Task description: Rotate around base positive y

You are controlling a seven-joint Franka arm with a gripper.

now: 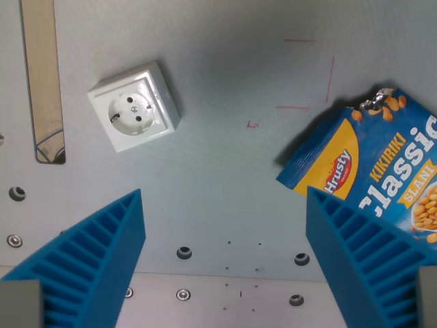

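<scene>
My gripper (225, 212) points down at a grey table, its two blue ribbed fingers (95, 260) wide apart at the bottom corners of the wrist view, with nothing between them. A white wall socket (134, 106) lies on the table at the upper left, apart from the fingers. A blue Hrusty peanut bag (372, 171) lies at the right, its lower part hidden behind the right finger (362, 260).
A narrow wooden strip (43, 75) runs down the wrist view's left edge. Thin red marks (307, 75) are drawn on the grey table (225, 157). Several bolt holes (184, 253) dot the table along the bottom, near a lighter plate edge.
</scene>
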